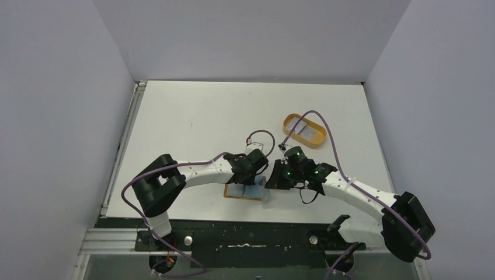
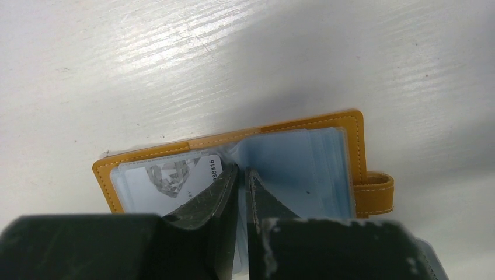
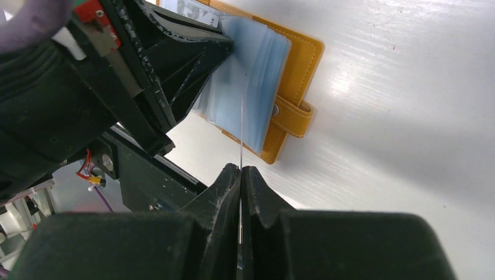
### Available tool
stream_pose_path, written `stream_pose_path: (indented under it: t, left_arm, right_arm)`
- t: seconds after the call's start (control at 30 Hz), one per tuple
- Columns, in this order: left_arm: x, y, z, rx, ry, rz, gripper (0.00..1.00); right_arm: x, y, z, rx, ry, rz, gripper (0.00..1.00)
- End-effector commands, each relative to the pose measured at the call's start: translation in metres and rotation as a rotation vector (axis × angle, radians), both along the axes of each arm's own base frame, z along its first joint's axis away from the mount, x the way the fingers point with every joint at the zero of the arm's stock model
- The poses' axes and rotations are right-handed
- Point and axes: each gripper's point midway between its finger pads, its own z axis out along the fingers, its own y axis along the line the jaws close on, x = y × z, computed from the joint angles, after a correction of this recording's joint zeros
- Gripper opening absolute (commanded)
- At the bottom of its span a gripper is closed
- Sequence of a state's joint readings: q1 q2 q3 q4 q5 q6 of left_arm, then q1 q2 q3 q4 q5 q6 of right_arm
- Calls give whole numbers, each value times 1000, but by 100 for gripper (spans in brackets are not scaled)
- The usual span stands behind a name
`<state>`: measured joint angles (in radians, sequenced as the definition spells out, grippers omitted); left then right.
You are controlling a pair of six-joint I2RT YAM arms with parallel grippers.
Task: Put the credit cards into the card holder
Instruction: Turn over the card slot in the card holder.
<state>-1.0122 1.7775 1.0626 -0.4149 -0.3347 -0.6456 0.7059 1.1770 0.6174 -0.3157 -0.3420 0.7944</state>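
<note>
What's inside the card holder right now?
One printed credit card sits in a sleeve on the half away from the snap tab. The tab-side half shows clear blue sleeves, seemingly empty. The left end effector covers the spine and near edge of the card holder.

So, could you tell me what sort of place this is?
Probably a robot test booth: plain pale walls box in a white table, with two white-and-black arms mounted on a metal frame.
</note>
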Motion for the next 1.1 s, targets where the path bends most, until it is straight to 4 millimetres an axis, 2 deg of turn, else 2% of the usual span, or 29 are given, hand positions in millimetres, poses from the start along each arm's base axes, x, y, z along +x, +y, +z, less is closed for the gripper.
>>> stream_pose_path:
  t: [0.0,0.23,0.83,1.07]
  left_arm:
    - [-14,22,-14,64,61,8,5]
    - [-14,26,-14,66,60,18,2]
    - [-13,26,-12,58,62,23,0]
    - [-13,25,-5,45,53,23,0]
  right_arm:
    - [13,9,10,57,-30,-19,0]
    - [14,3,7,60,-19,-36,0]
    - [13,10,-2,76,16,-15,0]
    - [17,18,-8,90,29,-2,0]
